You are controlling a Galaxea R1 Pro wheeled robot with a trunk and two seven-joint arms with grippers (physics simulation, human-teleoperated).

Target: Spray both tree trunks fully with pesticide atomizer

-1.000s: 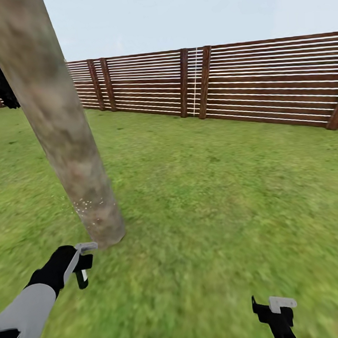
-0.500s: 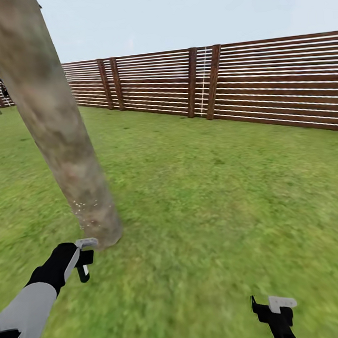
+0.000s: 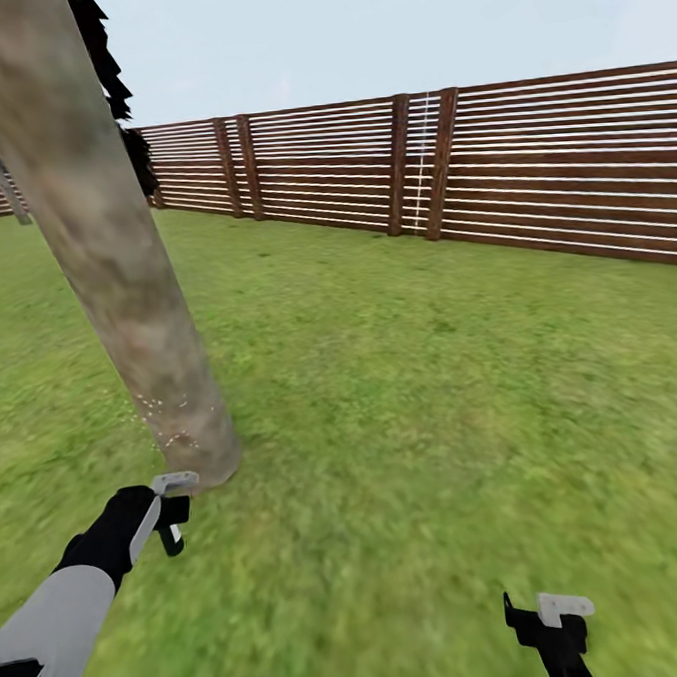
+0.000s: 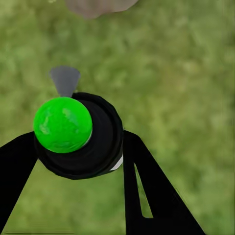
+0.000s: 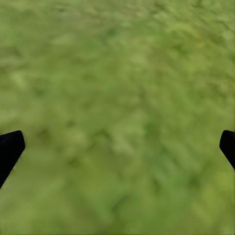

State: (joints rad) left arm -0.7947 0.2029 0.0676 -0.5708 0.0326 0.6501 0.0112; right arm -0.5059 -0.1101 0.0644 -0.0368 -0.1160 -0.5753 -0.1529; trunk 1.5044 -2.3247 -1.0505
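Left gripper [image 4: 73, 161] black fingers [image 4: 147, 191] clamped on black green-capped pesticide atomizer [image 4: 78, 134] near thick mottled grey-tan tree trunk [image 3: 103, 253], white specks [image 3: 158, 410] low on it; right gripper [image 5: 117, 147] fingers [image 5: 10, 149] spread wide over blurry green grass floor [image 3: 432, 393].

I see bright, even daylight with no evident source direction. The grass [image 3: 432, 393] carries no cast shadows and no glare. Its texture smears into blur near the head view's lower edge. The fence [image 3: 529, 177] renders sharp, its slats showing thin pale lines. The tree trunk [image 3: 103, 253] leans, consistent with wide-angle distortion. In both wrist views I see the ground soft and unfocused.
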